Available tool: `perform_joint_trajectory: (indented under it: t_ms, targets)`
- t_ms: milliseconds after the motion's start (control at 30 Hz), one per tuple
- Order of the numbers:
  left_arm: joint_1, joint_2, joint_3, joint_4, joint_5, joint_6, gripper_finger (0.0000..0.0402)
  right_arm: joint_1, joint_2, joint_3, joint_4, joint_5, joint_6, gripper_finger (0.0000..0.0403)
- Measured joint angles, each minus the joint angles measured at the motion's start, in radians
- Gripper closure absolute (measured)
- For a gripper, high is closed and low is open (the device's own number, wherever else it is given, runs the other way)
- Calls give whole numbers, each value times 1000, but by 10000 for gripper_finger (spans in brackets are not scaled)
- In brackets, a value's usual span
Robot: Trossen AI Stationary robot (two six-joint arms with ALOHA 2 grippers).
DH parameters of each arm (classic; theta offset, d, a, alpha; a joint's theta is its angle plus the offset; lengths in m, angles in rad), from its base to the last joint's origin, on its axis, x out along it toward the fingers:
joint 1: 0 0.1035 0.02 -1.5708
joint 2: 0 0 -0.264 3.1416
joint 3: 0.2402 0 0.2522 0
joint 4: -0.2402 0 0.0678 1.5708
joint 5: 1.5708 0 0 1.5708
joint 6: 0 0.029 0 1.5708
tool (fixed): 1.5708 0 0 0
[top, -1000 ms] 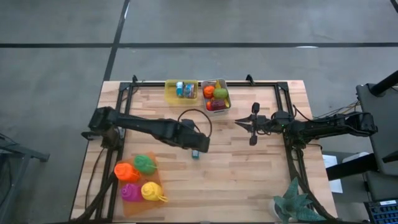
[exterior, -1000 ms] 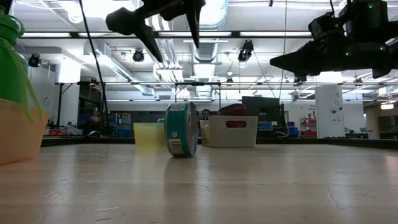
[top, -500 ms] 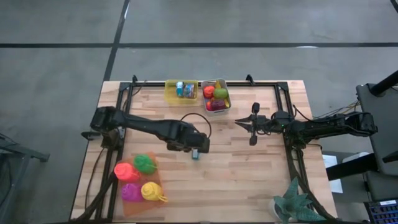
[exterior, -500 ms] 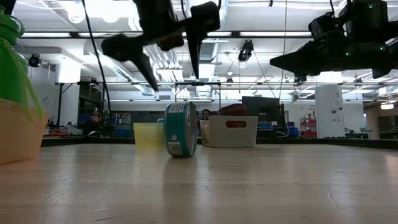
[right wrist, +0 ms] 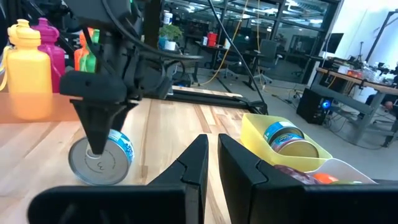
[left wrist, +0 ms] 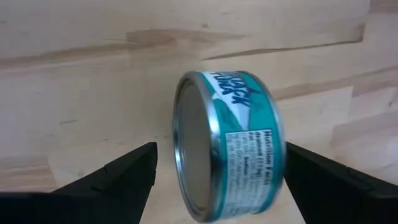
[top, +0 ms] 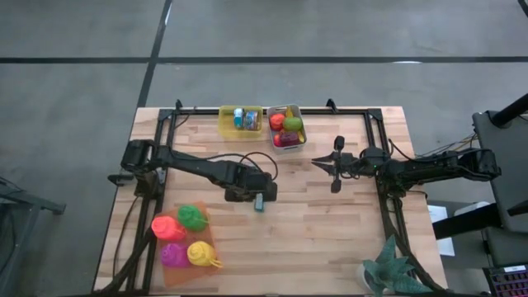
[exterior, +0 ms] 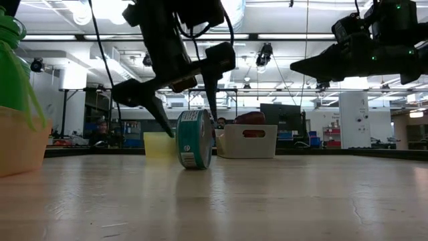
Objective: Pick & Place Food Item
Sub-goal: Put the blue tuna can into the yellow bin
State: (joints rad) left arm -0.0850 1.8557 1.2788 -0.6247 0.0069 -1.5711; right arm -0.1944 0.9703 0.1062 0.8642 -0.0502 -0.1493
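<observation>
Left gripper (exterior: 184, 110) straddling tuna can (exterior: 194, 139), fingers apart, not clamped yet. Can standing on edge mid-table (top: 330, 231), nothing lifted. Pick and placement into yellow bin (top: 229, 129) remaining. Right gripper (top: 332, 167) idling shut, well clear.

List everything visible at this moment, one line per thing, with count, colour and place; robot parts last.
Can: one, teal label, standing on its edge mid-table, between the left gripper's fingers, not yet gripped.
Yellow bin: one, far edge of the table, cans inside.
White bin: one, right beside the yellow bin, holding red, orange and green food items.
Bottles: four, orange, green, magenta and yellow, near left corner.
Plant: one, green, near right corner.
Table: one, light wood.
Left gripper: open, lowered around the can.
Right gripper: shut, waiting above the table's right half.
</observation>
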Motion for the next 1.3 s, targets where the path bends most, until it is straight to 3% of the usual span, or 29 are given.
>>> perform_joint_trajectory:
  t_ms: [300, 400, 533, 767, 1300]
  targets:
    - [39, 0, -117, 158, 43, 1, 63, 0, 0, 0, 0, 0, 0, 370]
    - [39, 0, -126, 162, 54, 0, 80, 0, 0, 0, 0, 0, 0, 370]
    - [42, 0, -126, 166, 49, 3, 135, 0, 0, 0, 0, 0, 0, 370]
    - [41, 0, -126, 173, 47, 2, 273, 0, 0, 0, 0, 0, 0, 370]
    - [56, -2, -126, 170, 46, 26, 277, 0, 0, 0, 0, 0, 0, 370]
